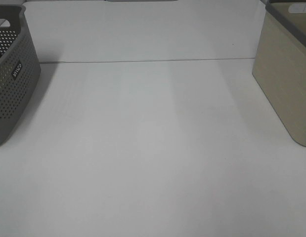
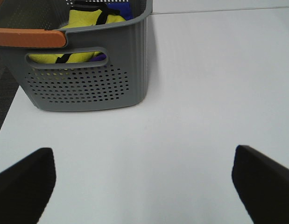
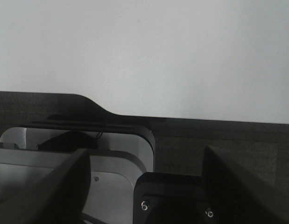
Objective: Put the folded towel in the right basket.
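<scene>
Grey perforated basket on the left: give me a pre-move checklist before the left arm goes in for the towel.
1. Left end effector open, nothing between its fingers: ok.
2. Grey perforated basket upright on the white table: ok.
3. Yellow fabric visible inside it; whether it is the folded towel: cannot tell.
4. Beige basket upright on the right: ok.
5. Room inside the beige basket: cannot tell.
6. Right end effector open, empty: ok.
</scene>
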